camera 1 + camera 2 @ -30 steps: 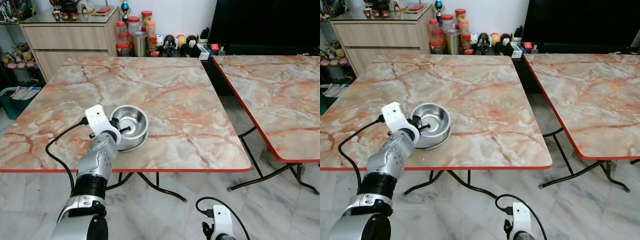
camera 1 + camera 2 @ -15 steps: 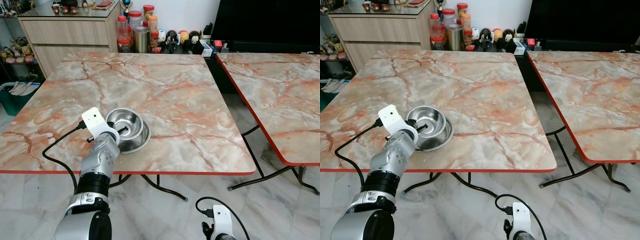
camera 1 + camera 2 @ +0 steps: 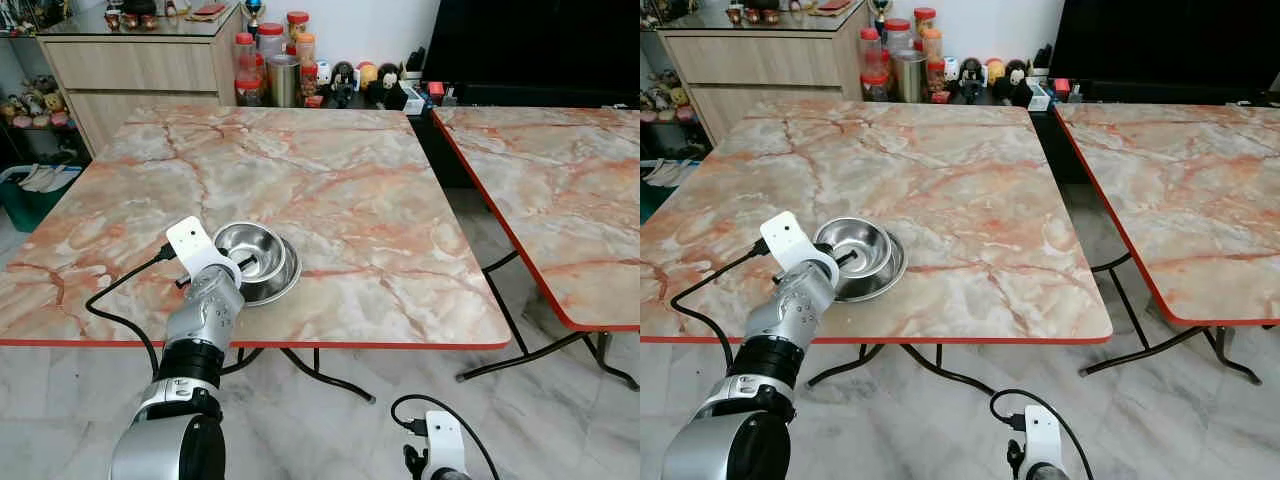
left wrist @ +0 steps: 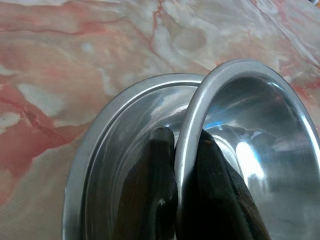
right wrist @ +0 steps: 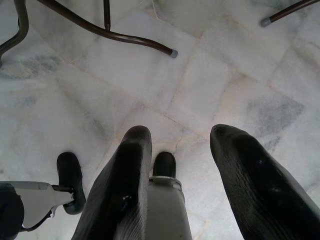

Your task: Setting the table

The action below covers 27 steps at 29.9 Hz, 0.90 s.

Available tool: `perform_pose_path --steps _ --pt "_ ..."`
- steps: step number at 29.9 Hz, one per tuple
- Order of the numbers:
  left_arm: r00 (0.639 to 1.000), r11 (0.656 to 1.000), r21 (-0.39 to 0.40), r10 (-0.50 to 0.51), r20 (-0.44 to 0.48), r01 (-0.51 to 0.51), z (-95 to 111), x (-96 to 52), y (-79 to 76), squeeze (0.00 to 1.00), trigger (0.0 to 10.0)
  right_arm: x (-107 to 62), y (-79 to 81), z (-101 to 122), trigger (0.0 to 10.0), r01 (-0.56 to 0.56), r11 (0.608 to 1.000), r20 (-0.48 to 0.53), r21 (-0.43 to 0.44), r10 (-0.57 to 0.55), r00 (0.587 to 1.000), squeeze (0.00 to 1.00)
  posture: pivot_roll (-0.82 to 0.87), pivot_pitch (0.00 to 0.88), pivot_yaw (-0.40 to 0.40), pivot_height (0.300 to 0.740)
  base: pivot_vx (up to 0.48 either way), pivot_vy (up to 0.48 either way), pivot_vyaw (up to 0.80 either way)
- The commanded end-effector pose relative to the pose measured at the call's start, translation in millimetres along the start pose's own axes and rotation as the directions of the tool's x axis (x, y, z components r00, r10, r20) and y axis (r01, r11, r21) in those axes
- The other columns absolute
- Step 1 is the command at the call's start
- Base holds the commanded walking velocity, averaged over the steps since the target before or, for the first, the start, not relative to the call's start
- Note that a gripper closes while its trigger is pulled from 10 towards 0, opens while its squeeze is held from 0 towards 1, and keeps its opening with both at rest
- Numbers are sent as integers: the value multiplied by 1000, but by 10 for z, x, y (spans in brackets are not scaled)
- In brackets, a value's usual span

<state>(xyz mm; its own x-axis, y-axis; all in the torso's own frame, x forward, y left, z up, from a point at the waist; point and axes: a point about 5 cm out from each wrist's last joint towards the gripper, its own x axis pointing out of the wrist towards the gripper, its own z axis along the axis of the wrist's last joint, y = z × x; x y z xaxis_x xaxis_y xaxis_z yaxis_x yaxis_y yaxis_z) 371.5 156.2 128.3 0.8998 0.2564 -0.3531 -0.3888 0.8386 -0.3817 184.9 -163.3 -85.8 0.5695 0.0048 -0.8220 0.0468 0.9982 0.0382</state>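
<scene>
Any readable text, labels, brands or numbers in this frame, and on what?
None can be read.
Jars on the floor by the cabinet: labels too small and blurred.
Steel bowl, pinched at its rim by the left gripper: no marking.
Marble table: no marking.

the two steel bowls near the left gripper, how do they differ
The upper bowl is pinched at its rim by the left gripper and sits tilted; the lower bowl lies flat on the marble table, ungripped. The upper bowl sits partly inside the lower bowl, whose rim shows around it. Both are shiny, round stainless steel.
</scene>
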Motion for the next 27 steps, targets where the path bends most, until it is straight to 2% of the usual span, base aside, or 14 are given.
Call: perform_pose_path --steps 1,19,20,21,22,23,25,26,27 --pt "1000 1000 20 -3 19 3 67 4 -80 0 10000 -3 -4 -15 10000 2 1000 -5 3 -2 1000 0 15 0 -30 740 0 0 0" --pt "1000 999 35 25 3 -25 27 14 -67 12 10000 -6 -10 -33 10000 3 1000 -9 6 -3 1000 0 14 0 -29 740 0 0 0" --pt "1000 999 36 28 2 -28 25 14 -64 329 10000 -6 -10 -34 10000 3 1000 -9 5 -3 1000 0 12 0 -28 740 0 0 0" --pt "1000 999 37 30 2 -30 24 15 -62 329 10000 -6 -10 -35 10000 3 1000 -9 5 -3 1000 0 12 0 -28 740 0 0 0" --pt "999 999 39 32 1 -32 22 16 -59 733 10000 -7 -10 -36 10000 4 1000 -9 6 -3 1000 0 12 0 -28 740 0 0 0" --pt "999 999 40 34 0 -34 22 17 -57 773 10000 -7 -10 -36 10000 4 1000 -9 6 -4 1000 0 13 0 -28 740 0 0 0" --pt "999 998 44 40 -1 -40 23 19 -52 741 10000 -6 -10 -35 10000 4 1000 -9 6 -4 1000 0 12 0 -28 740 0 0 0" --pt "999 998 44 40 -1 -40 22 20 -51 710 10000 -6 -10 -35 10000 5 1000 -9 7 -5 1000 0 12 0 -28 740 0 0 0" --pt "999 998 44 41 -1 -41 23 20 -51 584 10000 -6 -10 -34 10000 4 1000 -9 7 -4 1000 0 13 0 -27 740 0 0 0"
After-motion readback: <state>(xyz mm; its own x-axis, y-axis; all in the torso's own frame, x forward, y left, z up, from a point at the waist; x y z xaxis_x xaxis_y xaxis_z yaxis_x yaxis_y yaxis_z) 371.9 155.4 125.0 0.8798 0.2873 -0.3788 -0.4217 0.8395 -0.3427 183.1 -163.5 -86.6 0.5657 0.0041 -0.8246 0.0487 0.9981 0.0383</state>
